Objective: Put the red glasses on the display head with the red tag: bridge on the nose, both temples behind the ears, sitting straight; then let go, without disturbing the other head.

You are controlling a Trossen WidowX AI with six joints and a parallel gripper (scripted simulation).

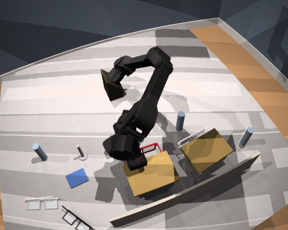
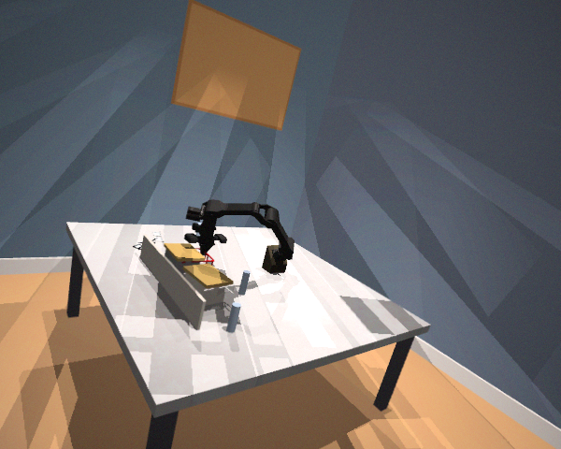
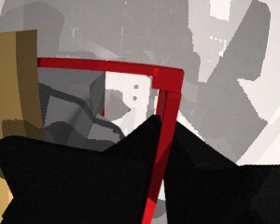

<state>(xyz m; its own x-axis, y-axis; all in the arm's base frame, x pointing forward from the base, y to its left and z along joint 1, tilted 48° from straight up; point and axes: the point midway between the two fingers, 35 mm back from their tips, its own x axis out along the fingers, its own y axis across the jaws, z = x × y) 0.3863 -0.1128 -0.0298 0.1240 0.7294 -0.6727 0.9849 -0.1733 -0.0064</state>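
Note:
The red glasses (image 1: pixel 156 143) (image 2: pixel 210 258) (image 3: pixel 103 65) are in the air in front of the left display head (image 1: pixel 154 177) (image 2: pixel 183 251) (image 3: pixel 9 79), which has a flat yellow top. One temple runs toward this head, and its far end is hidden by the top. My gripper (image 2: pixel 206 251) (image 3: pixel 161 123) is shut on the front frame of the glasses; in the top view its fingertips are hidden under the wrist. The nose, ears and bridge contact are hidden. A small red spot shows beside the grey head in the wrist view; I cannot tell whether it is the tag.
The other head (image 1: pixel 206 151) (image 2: pixel 208 275) stands close on the right, with white glasses (image 1: pixel 191 135) at its front. A long wall (image 1: pixel 186 190) (image 2: pixel 172 282) runs behind both heads. Blue posts (image 1: pixel 180 121) (image 1: pixel 246 136) (image 1: pixel 40 152), a small stand (image 1: pixel 80 151) and a blue pad (image 1: pixel 77 178) are around.

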